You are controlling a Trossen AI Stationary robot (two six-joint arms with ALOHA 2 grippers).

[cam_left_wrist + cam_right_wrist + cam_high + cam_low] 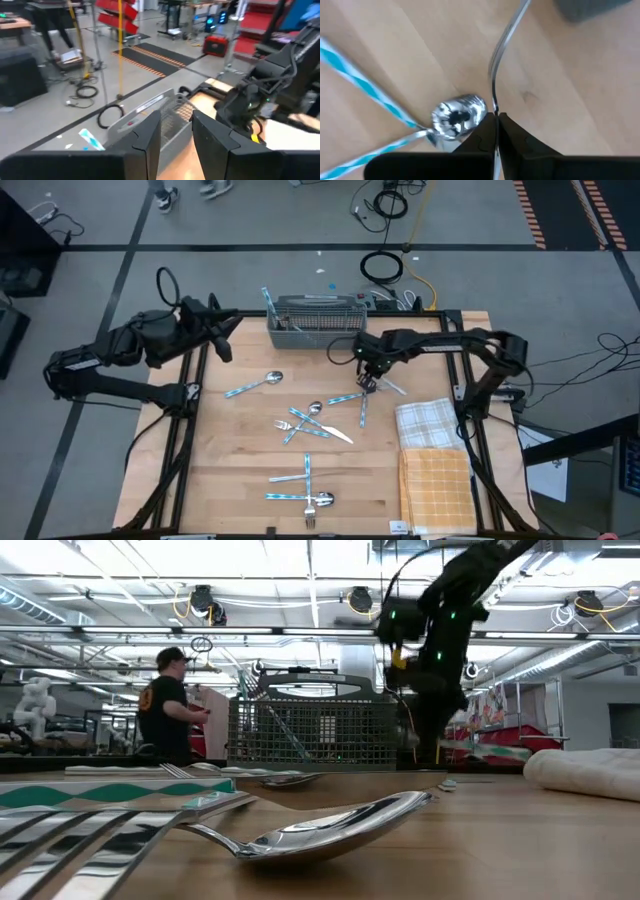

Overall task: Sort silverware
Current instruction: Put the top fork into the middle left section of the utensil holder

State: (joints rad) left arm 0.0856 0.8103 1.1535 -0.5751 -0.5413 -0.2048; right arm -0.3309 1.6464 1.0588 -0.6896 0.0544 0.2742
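Silverware lies scattered flat on the wooden table: a spoon, a cluster at the middle, and more pieces near the front edge, several of them with blue striped handles. My right gripper points down just in front of the grey mesh basket and is shut on a piece with a blue-green patterned handle. Beside its fingers a spoon bowl rests on the wood. My left gripper hovers open and empty above the table's far left, left of the basket. My right gripper pinches the piece's thin stem between its two fingertips, coming from above and pointing steeply down. The stem shows edge-on and runs away from the fingers toward the table's right. I cannot tell whether its far end touches the wood.
A white checked cloth and an orange checked cloth lie along the right edge. A blue-handled piece stands in the basket's left end. Bare wood shows at the near left. A person stands in the room behind.
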